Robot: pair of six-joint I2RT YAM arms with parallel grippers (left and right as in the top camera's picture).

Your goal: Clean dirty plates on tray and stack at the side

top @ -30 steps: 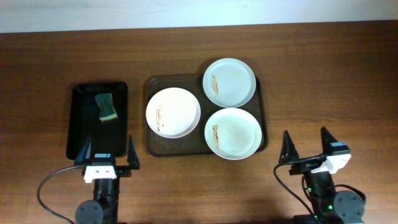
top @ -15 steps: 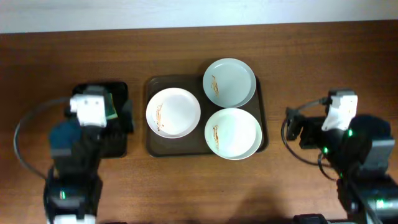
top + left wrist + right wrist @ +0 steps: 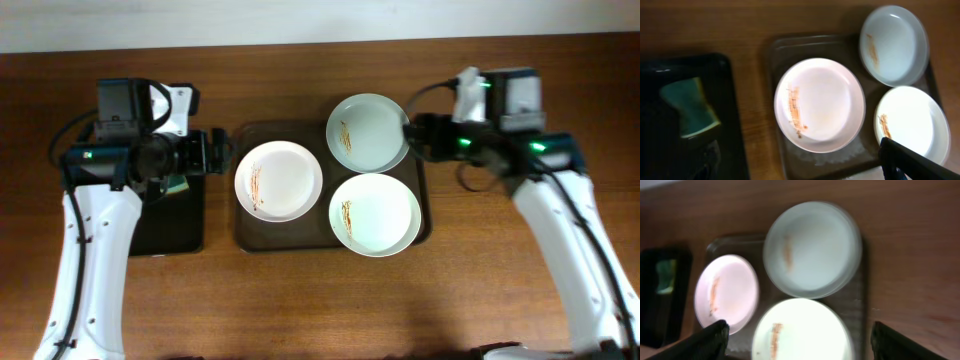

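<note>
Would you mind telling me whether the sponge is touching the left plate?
Apart. The left wrist view shows the sponge in the black tray, with bare table between that tray and the left plate.

My table (image 3: 300,310) is dark brown wood with a fine grain, evenly lit; a pale wall (image 3: 300,20) runs along its far edge.
</note>
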